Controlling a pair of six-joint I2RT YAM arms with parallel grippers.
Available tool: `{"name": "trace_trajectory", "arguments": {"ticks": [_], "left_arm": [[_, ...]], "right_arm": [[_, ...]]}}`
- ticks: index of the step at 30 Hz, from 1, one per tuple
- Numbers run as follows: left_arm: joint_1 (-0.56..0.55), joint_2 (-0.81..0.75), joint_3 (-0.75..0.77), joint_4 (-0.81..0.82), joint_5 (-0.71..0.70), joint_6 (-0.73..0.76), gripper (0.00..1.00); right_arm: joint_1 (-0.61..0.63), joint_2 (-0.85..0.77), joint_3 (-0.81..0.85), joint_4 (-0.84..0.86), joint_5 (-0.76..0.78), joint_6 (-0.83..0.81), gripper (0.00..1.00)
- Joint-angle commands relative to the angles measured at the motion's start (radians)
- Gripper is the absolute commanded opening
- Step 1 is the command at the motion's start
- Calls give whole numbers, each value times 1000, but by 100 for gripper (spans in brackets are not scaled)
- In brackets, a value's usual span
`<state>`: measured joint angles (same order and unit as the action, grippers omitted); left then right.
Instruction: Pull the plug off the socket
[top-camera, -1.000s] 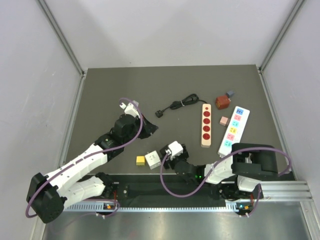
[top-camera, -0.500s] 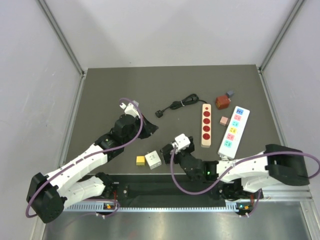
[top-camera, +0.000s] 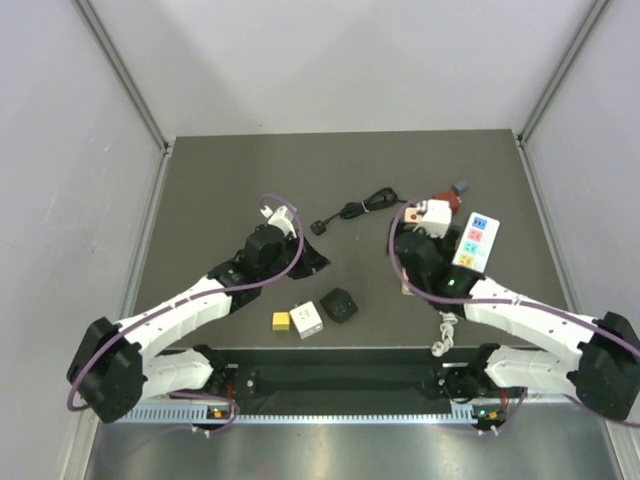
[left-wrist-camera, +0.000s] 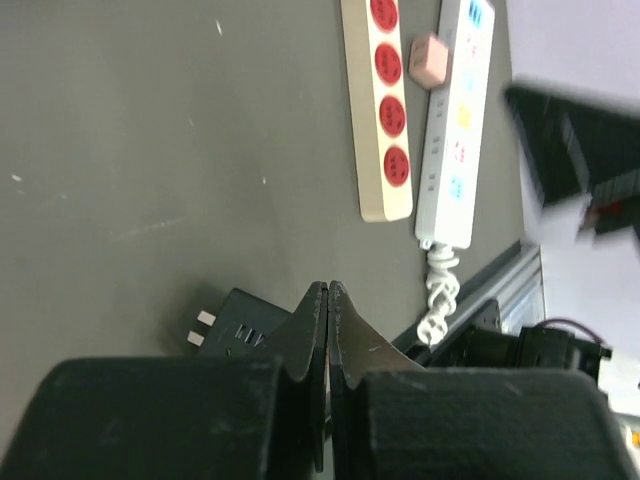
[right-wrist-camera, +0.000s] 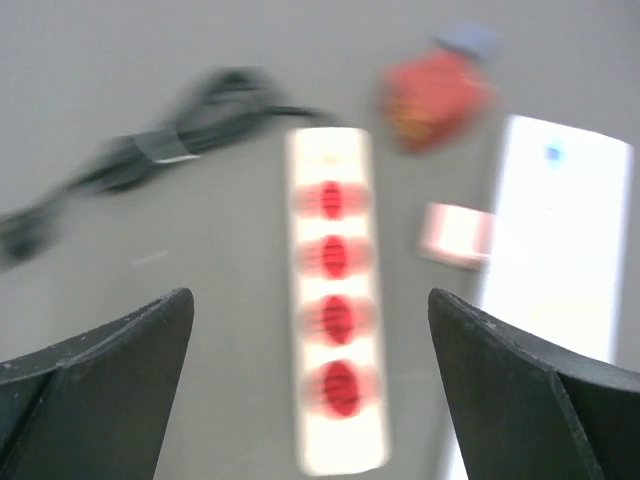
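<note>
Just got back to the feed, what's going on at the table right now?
The right gripper hangs wide open and empty above the beige strip with red sockets, with the white strip beside it. The left gripper is shut on nothing, near a loose black adapter lying on the table with its prongs showing. A red block with a grey piece on its far end sits beyond the strips, untouched.
</note>
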<state>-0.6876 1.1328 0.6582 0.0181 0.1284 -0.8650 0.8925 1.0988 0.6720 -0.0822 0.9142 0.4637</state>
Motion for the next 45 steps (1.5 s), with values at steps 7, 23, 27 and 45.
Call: {"name": "trace_trajectory", "arguments": {"ticks": [7,23,27,45], "left_arm": [[3,85,69,102,180,12,1],[5,145,112,111,278,34,18],[3,153,115,117,283,37,18],[3,487,337,272,500,-41,35]], "right_arm": [[-516,151,129,-441,-270,161,100],[-670,339,141,-476,-344,116,100],[-691,329,127,-475,-354,110,100],[-830,378,113,-403,-541,23,72]]}}
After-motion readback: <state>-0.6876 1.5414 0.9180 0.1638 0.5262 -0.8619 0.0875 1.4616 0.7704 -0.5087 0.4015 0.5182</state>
